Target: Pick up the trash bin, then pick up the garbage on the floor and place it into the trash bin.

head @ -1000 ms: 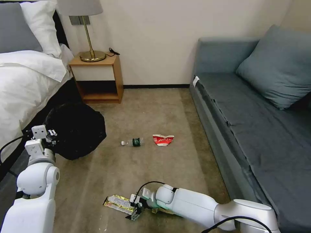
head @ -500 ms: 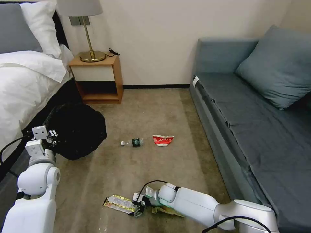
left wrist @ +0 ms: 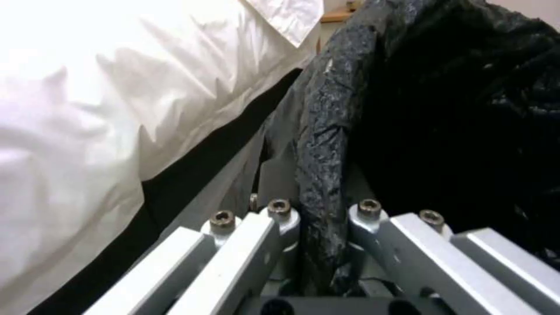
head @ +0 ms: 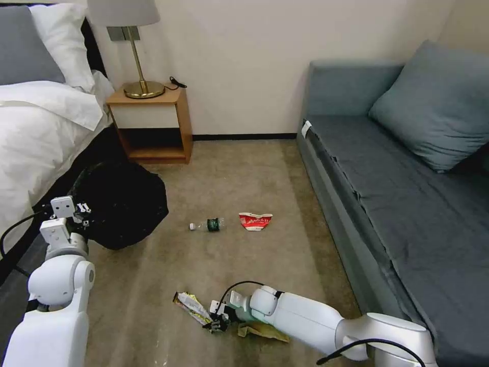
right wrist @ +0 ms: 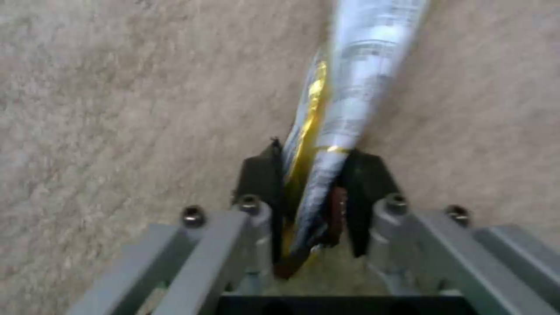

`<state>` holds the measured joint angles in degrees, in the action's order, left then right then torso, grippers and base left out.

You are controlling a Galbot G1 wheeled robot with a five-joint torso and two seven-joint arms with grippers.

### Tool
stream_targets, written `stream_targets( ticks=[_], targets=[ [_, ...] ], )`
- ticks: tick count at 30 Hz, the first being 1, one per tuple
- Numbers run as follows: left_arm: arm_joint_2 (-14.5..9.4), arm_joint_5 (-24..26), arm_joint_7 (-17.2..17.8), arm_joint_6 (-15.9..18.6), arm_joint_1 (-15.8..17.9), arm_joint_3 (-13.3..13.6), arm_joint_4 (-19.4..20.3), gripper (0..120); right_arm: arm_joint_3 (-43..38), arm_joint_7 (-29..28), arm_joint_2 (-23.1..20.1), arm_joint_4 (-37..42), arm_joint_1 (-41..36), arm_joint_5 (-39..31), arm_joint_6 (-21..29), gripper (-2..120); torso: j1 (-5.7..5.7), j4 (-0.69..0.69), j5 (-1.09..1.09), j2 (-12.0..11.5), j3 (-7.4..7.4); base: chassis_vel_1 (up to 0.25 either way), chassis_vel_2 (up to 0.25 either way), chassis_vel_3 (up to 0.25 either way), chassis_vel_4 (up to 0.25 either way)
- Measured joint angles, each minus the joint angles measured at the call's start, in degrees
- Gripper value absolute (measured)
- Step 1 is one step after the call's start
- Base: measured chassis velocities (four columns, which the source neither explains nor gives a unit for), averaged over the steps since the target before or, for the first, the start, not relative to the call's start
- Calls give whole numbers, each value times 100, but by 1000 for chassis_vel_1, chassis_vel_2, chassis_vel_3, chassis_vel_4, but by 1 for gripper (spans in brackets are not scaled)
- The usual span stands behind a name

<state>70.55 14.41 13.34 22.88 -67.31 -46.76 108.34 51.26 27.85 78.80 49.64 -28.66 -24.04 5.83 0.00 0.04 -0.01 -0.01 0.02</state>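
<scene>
The right gripper (head: 219, 323) is pinching the flat wrapper (head: 191, 306) by one end low over the carpet; it is probably light, floppy and slippery. The left gripper (head: 81, 216) is clamping the trash bin (head: 125, 204)'s bag-covered rim beside the bed (head: 35, 137).

Beige carpet (head: 239, 183) runs between a white bed (head: 35, 132), lamp-topped nightstand (head: 150, 125) and grey-blue sofa (head: 407, 193).

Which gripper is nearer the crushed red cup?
Right. The right gripper sits nearer on the carpet, shut on the wrapper; the left gripper grips the trash bin, farther from the cup.
</scene>
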Motion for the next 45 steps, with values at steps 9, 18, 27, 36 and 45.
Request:
stream_targets(
  ticks=[9, 18, 27, 36, 45],
  targets=[
    [-45, 1, -19, -43, -61, -28, -40, 4, -296, -28, -213, 530, 158, -10, -1, 0, 0, -3, 0, 0, 0, 0, 0, 0, 0],
    [-93, 62, -52, -185, -310, -113, -85, 4, -1482, -81, -317, 1084, 146, -101, 43, 0, 0, -3, 0, 0, -1, 0, 0, 0, 0],
    [-181, 144, -120, -302, -490, -147, -66, 4, -2706, -310, -542, 2033, 202, -339, 312, 0, 0, -4, 1, 0, -1, 0, 0, 0, 0],
    [-173, 269, -310, -400, -569, -44, -22, 4, -3056, -564, -631, 3000, 671, -1191, 780, 0, 0, -5, 1, 1, -2, 0, 0, 0, 0],
    [1, 249, -337, -413, -439, 123, -36, 4, -2394, -1043, -72, 2700, 997, -2665, 642, 0, 0, -3, 0, 1, -2, 0, 0, 0, 0]
  ],
)
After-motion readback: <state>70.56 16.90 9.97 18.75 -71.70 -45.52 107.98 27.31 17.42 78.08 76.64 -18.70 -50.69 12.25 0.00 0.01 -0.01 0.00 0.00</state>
